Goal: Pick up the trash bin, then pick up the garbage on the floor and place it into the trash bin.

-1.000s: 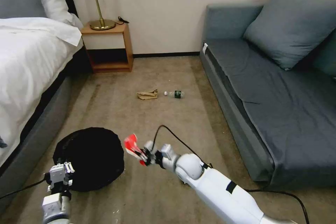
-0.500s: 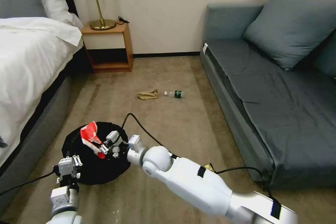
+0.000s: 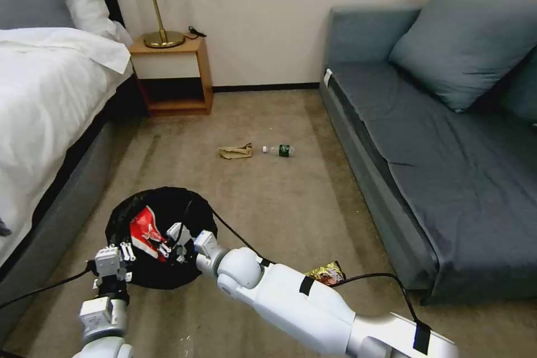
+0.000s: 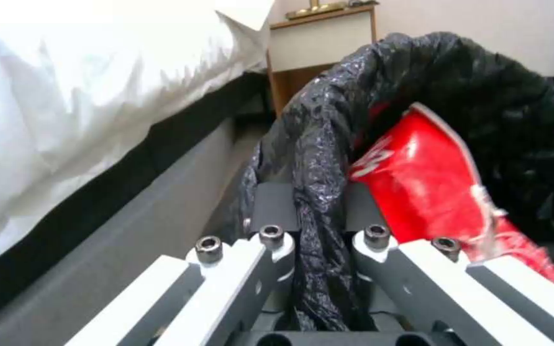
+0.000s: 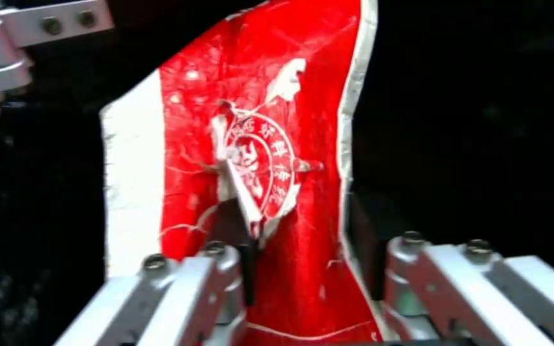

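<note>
Your left gripper (image 4: 319, 226) clamped the trash bin (image 3: 168, 207) rim; right gripper (image 5: 296, 269), jaws parted around the red-and-white wrapper (image 3: 146, 230), needed a straight withdrawal.

Left gripper (image 3: 114, 257) is sitting low at the robot's left, fingers (image 4: 270, 211) pinching a fold of black liner – the right arm is reaching across its front, right gripper (image 3: 168, 239) with jaws parted around a red wrapper.

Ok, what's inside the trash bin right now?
Inside the trash bin is the red-and-white wrapper, between the fingers of the right gripper, which reaches into the bin. The left gripper pinches the bin's bag rim. The bin's bottom is hidden in dark.
</note>
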Controlling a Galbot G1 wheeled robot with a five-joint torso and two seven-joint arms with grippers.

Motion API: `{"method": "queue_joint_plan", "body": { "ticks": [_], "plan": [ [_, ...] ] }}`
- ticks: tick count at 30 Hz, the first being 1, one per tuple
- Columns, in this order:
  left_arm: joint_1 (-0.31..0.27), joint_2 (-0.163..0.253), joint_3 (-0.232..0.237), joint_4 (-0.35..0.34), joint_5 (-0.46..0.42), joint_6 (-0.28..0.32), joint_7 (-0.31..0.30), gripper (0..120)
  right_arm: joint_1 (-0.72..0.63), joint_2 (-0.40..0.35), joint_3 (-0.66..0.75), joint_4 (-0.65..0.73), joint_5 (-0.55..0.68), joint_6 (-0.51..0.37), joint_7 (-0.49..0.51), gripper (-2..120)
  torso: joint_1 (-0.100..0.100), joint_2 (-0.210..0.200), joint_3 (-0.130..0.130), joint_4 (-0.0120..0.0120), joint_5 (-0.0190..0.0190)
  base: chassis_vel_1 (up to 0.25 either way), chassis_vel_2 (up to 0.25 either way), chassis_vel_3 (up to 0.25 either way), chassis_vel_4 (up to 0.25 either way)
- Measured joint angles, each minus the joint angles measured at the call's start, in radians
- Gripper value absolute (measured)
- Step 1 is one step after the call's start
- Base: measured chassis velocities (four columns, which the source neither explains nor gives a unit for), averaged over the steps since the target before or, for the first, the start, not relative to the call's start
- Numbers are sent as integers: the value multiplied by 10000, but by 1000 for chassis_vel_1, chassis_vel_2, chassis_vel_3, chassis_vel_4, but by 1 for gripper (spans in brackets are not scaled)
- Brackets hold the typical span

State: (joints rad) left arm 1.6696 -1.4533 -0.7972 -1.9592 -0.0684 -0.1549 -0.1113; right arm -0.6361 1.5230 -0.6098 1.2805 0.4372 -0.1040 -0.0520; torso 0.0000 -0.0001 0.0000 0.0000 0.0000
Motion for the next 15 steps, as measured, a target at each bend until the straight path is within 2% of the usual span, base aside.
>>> {"method": "queue_joint_plan", "body": {
  "ticks": [4,6,9,10,15],
  "plan": [
    [63,-120,8,32,150,-85,-1,7,62,-323,62,156,-129,-199,-98,57,0,0,0,0,0,0,0,0,0],
    [70,-142,13,38,180,-98,0,7,62,-367,64,201,-155,-250,-141,61,0,0,0,0,0,0,0,0,0],
    [106,-185,25,89,318,-156,-5,7,60,-548,65,390,-355,-472,-339,76,0,0,-1,0,1,0,0,0,0],
    [106,-185,25,89,318,-156,-5,7,60,-548,65,390,-355,-472,-339,76,0,0,-1,0,1,0,0,0,0],
    [119,-178,-16,243,398,-277,-27,7,88,-811,36,730,-554,-712,-518,93,0,1,0,0,1,0,0,0,0]
  ]
}}
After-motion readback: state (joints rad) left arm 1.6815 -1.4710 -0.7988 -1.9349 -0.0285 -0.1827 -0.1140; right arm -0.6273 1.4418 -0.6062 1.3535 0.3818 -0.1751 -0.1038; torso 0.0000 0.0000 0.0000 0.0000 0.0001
